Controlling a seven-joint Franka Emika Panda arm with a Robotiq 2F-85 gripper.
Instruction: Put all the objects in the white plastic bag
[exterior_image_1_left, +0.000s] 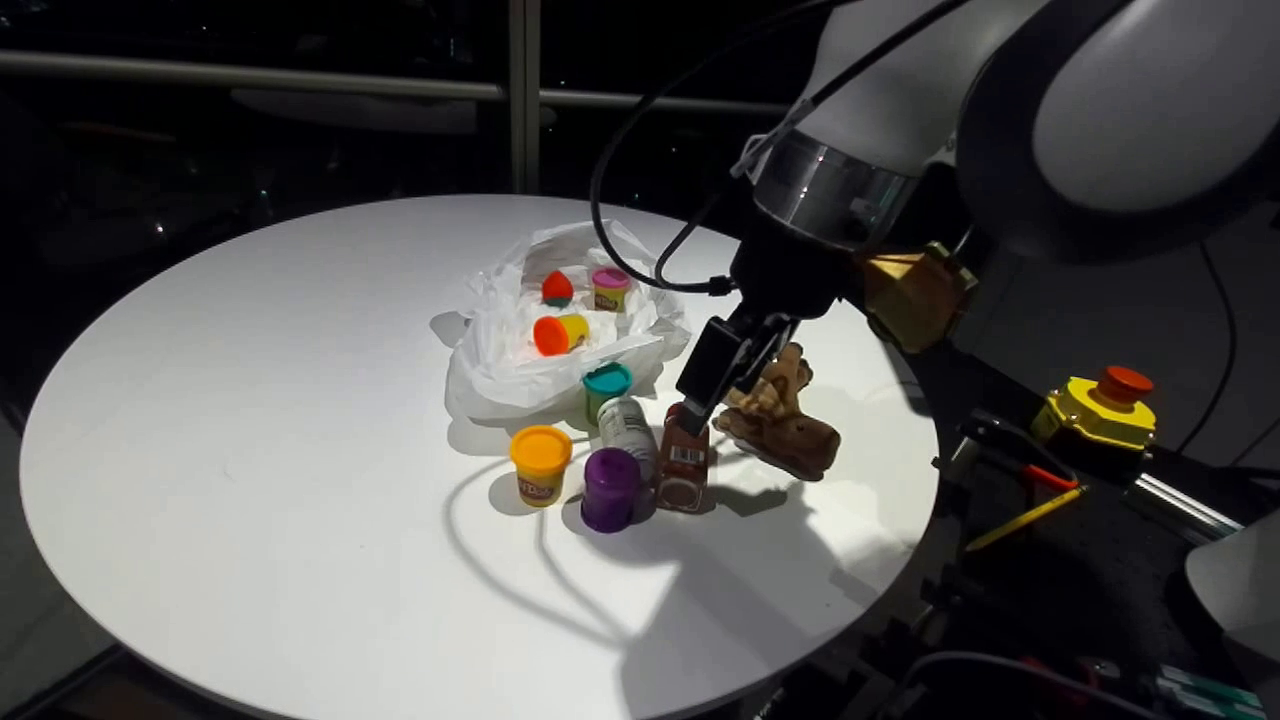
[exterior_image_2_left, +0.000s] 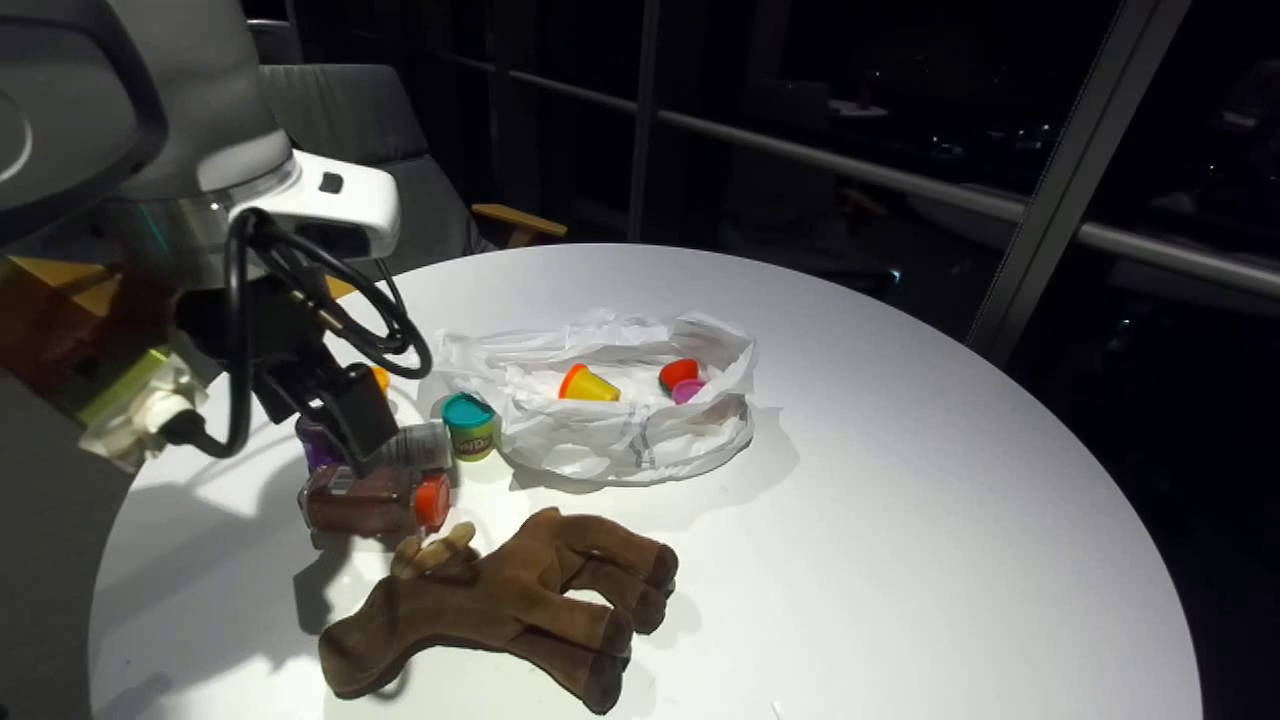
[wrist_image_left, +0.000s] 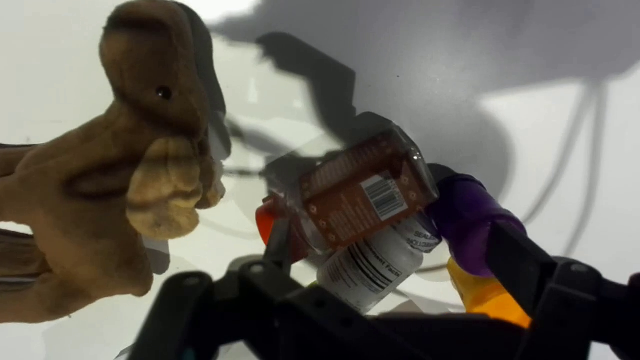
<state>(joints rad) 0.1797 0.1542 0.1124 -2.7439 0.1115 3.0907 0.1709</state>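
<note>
You are pointing your black pincer (exterior_image_2_left: 360, 452) down over a red-capped, reddish-brown bottle (exterior_image_2_left: 362, 505) that is lying on the round white bench (exterior_image_2_left: 920, 520). Nearer the camera, a brown plush animal (exterior_image_2_left: 505, 595) is lying on its side. A crumpled white plastic bag (exterior_image_2_left: 600, 447) is holding an orange-lidded yellow tub (exterior_image_2_left: 598, 388), a rounded red object (exterior_image_2_left: 680, 374) and a pink lid (exterior_image_2_left: 687, 391), while a teal-lidded tub (exterior_image_2_left: 471, 430) is standing just beside it.

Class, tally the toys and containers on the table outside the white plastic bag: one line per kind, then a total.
Tubs: 2 (teal-lidded tub, orange-lidded tub)
Bottles: 2 (white bottle, red-capped bottle)
Purple container: 1
Plush animal: 1
Total: 6
</note>
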